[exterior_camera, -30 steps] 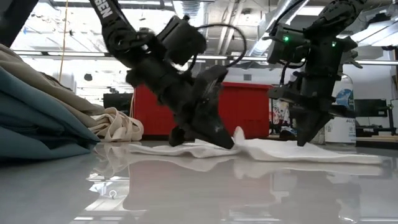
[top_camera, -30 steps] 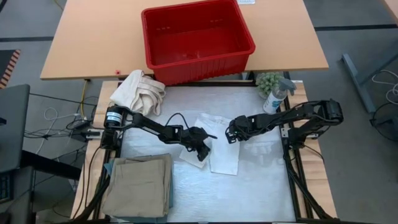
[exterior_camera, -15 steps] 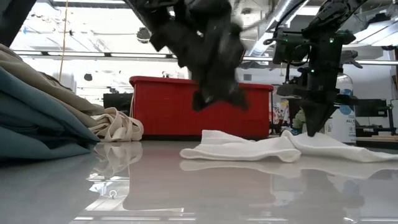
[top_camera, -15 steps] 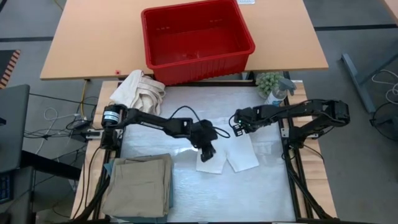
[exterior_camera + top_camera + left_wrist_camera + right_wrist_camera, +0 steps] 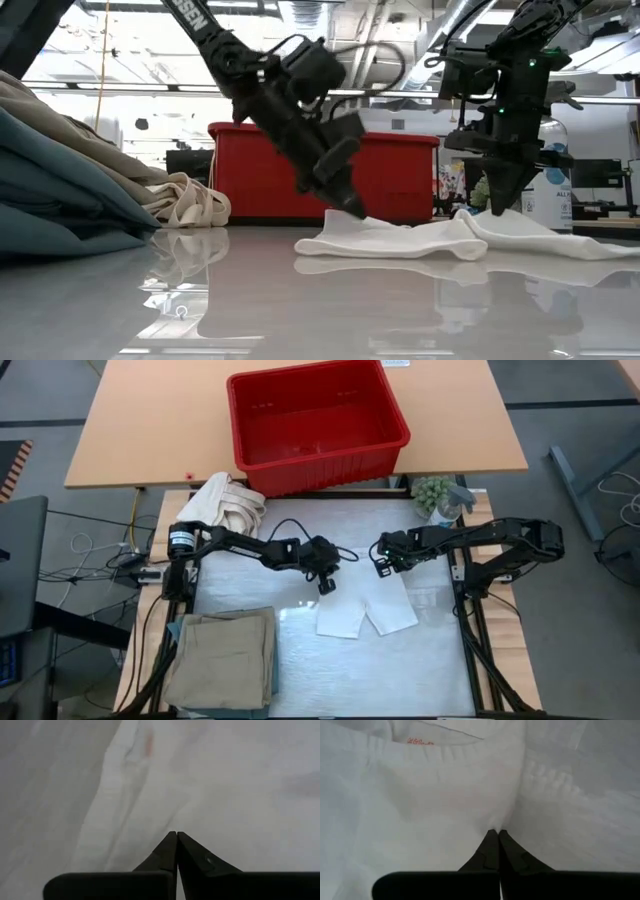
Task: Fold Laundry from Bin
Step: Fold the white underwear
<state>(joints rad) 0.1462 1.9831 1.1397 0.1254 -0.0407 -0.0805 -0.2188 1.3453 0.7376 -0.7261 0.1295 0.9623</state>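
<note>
A small white cloth lies on the table's pale cover, spread out as a pair of shorts. My left gripper is shut, its tips at the cloth's far left corner, slanting down. My right gripper is shut on the cloth's far edge. The red bin stands on the wooden table beyond. Tan khaki trousers lie folded on a teal-green garment at the near left. In the low view the cloth lies flat between the two grippers. My left gripper's shut tips stand right at the cloth's far left corner; I cannot tell whether they touch it. My right gripper pinches a small pucker of the cloth next to its ribbed band between its two fingers. The fingers come from above, pointing steeply down. The cloth rises in a low peak there; the other parts lie on the table.
A cream canvas bundle lies at the table's far left corner. A spray bottle and a green tuft stand at the far right. The near right of the cover is bare.
The white cloth has slid toward the table's right and opened out from a bunched state, pulled by my right gripper, which went right and toward the far edge. My left gripper rose off the cloth, rolled, and moved toward the far edge, coming down at the cloth's far left corner.
</note>
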